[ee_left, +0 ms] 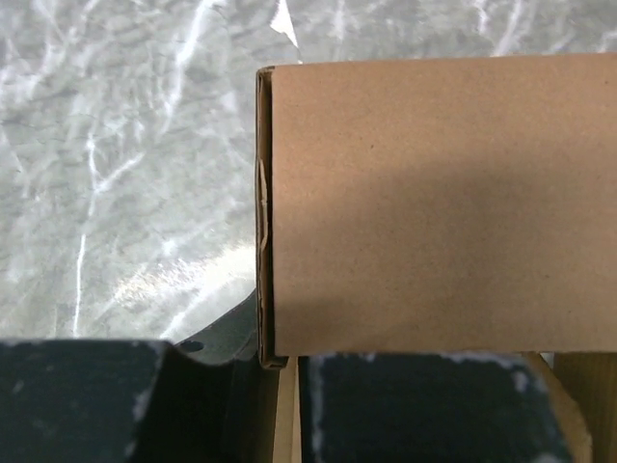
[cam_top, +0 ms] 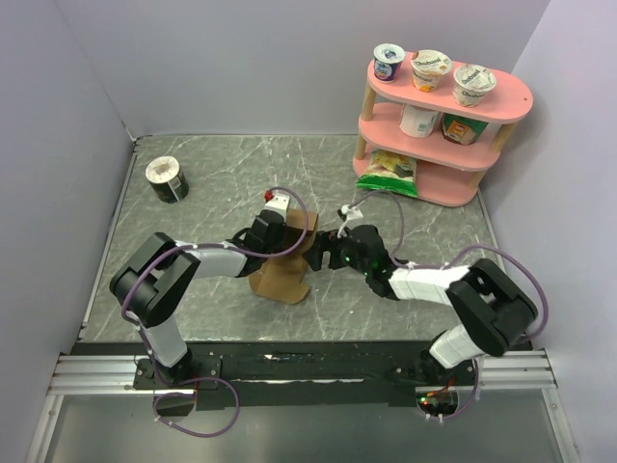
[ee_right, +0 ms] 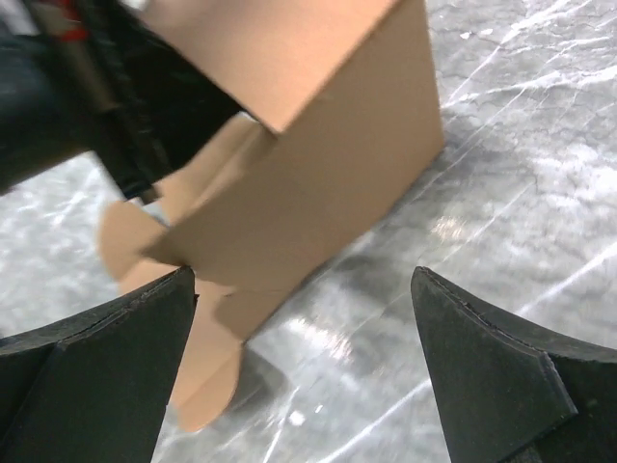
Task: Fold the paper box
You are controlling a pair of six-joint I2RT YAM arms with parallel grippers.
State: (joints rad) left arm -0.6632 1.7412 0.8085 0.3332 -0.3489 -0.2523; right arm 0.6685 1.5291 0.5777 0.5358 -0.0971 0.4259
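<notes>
At the far left of the grey marbled counter a round black-and-white tub stands alone, well apart from everything else. The left arm reaches in from the near left edge toward the middle. The left end effector is clamped on the paper box. In the left wrist view a thin cardboard wall runs down between the two dark fingers, which are pressed nearly together on it. A plain brown panel of the box fills the space beyond them. The box is at the middle of the counter, only partly folded and held at a tilt, with loose rounded flaps sticking out low on its near side. Whether its lower edge rests on the counter cannot be told. Just to the right of it, the right end effector faces the box with its fingers spread wide and nothing between them. The box lies just beyond the tips, and whether one tip touches a flap cannot be told. At the far right stands a pink shelf with yogurt cups on its top board, more containers on the middle board, and a snack bag at the bottom.
</notes>
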